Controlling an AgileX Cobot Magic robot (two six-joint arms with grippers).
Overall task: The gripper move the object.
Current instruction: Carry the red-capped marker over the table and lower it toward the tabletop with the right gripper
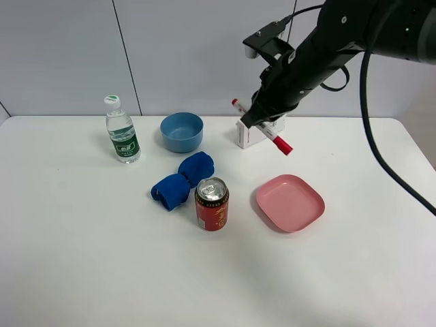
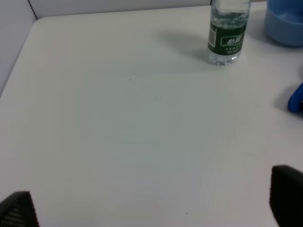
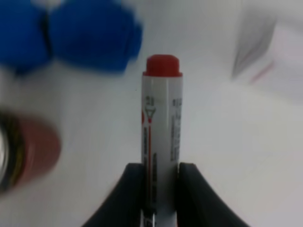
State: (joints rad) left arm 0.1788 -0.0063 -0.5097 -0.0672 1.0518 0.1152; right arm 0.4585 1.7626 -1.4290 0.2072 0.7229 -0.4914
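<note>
My right gripper (image 1: 261,125) is shut on the white marker pen (image 1: 278,141) with red ends. It holds the pen tilted in the air above the back of the table, in front of a small white box (image 1: 248,133). In the right wrist view the two black fingers (image 3: 132,189) pinch the pen's barrel (image 3: 161,127), whose red tip points away. The left gripper is not seen in the high view; its wrist view shows only two black finger tips (image 2: 286,187) far apart over bare table, nothing between them.
A water bottle (image 1: 122,129), a blue bowl (image 1: 182,131), a blue cloth (image 1: 182,180), a red can (image 1: 212,204) and a pink plate (image 1: 289,201) stand on the white table (image 1: 82,259). The bottle also shows in the left wrist view (image 2: 228,33).
</note>
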